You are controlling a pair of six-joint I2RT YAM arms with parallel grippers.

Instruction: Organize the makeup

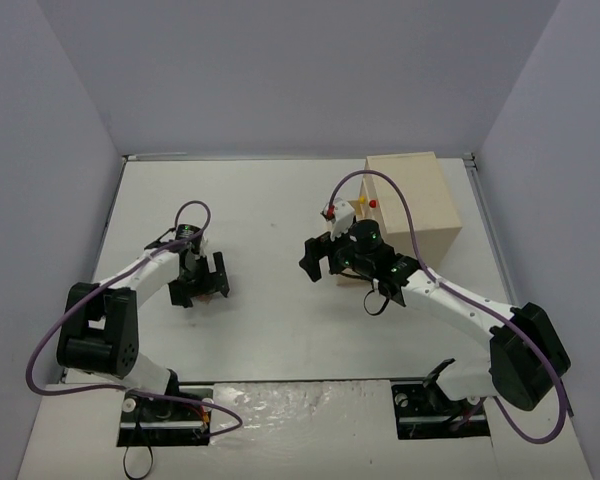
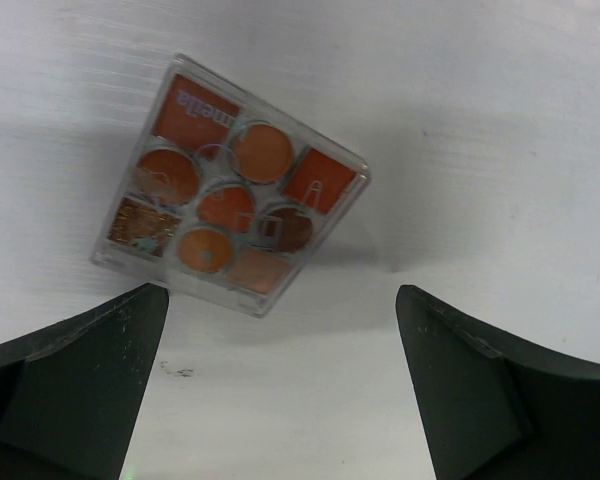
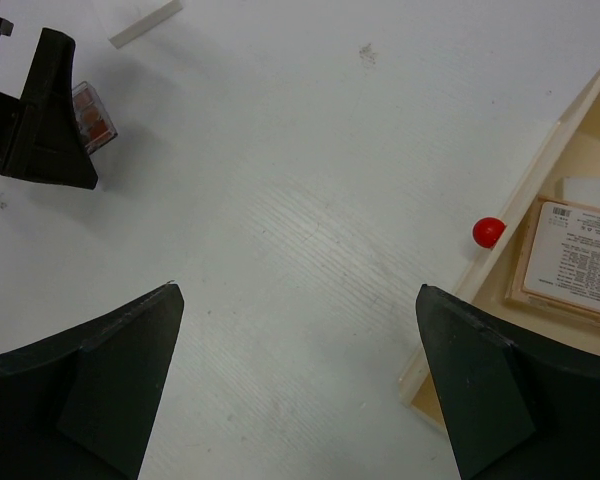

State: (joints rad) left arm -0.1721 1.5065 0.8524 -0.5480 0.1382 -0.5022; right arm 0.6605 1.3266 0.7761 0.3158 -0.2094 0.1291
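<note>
- Left hand [image 2: 280,296]: fingers spread fully apart and holding nothing. It is poised low over the bench [image 1: 280,330], left of centre.
- Eyeshadow palette [image 2: 230,185]: a clear square case of orange and brown pans. It lies flat on the bench, turned at an angle, just ahead of the gap between the left hand's fingers and touching neither. In the top view most of it is hidden under that hand.
- Right hand [image 3: 298,292]: fingers also wide apart and empty. It hangs over bare bench just beside the pulled-out drawer [image 3: 458,335].
- Wooden box [image 1: 410,200]: stands at the far right of the bench. Its drawer with the red knob [image 3: 488,232] is open toward the middle.
- Thick box-like case: with a pale printed label, lying inside the open drawer. Whether more lies beneath it cannot be told.
- Progress, judged from the layout: at least one item is already stored, and the palette is the only loose makeup visible on the bench. The task appears well advanced but not finished.
- Remaining, as a judgement: the palette has to be grasped, carried across to the drawer and set down inside. The drawer may then need closing.
- Items in other drawers are not visible.
</note>
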